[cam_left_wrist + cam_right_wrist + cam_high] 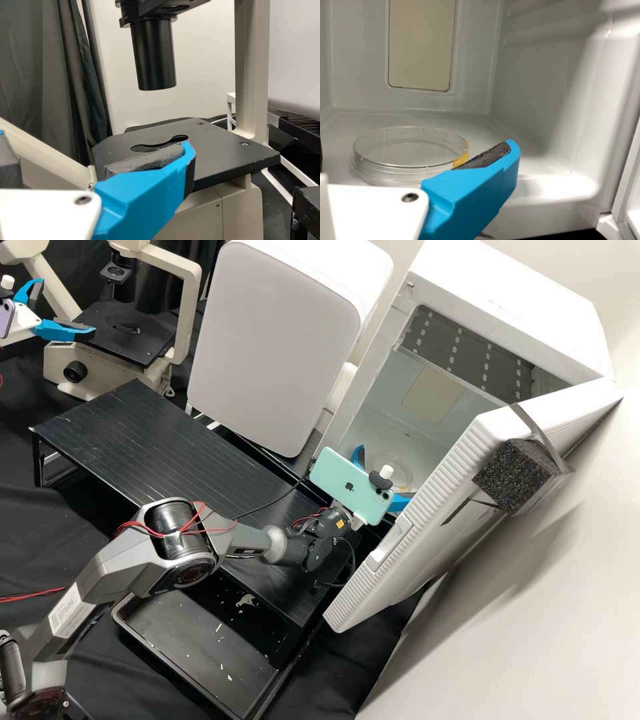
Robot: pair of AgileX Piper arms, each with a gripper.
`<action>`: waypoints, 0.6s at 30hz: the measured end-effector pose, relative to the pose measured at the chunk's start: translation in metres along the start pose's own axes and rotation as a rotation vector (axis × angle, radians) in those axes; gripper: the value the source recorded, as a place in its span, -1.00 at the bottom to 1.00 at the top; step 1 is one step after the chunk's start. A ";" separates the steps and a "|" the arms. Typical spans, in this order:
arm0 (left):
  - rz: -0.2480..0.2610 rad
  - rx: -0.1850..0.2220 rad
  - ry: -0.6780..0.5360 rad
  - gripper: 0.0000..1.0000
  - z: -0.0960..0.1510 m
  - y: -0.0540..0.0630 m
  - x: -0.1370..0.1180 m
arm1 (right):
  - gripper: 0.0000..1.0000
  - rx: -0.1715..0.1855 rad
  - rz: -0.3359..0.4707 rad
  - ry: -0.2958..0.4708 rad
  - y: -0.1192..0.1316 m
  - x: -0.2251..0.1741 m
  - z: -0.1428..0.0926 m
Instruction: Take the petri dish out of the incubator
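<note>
Probably halfway: incubator door [400, 553] is opened and right gripper [387, 471] is put inside, fingers [475, 192] spread wide, nothing gripped; petri dish [400, 172] is seated on the chamber floor [492, 134] near them, so grasp, lift and removal are left.

At the mouth of the white, box-shaped incubator [520, 317], a mint-green phone [343, 490] partly hides the clear, round plastic petri dish [401, 463] inside; left of the incubator, the high view's top edge cuts off the cream-framed microscope [190, 307].
</note>
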 end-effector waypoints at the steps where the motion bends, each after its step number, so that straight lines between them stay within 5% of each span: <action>1: 0.000 0.000 0.000 1.00 0.000 0.000 0.000 | -1.00 0.000 0.000 0.000 0.000 0.000 0.000; 18: 0.000 0.000 0.000 1.00 0.000 0.000 0.000 | -1.00 -0.024 -0.010 0.009 0.001 0.001 -0.002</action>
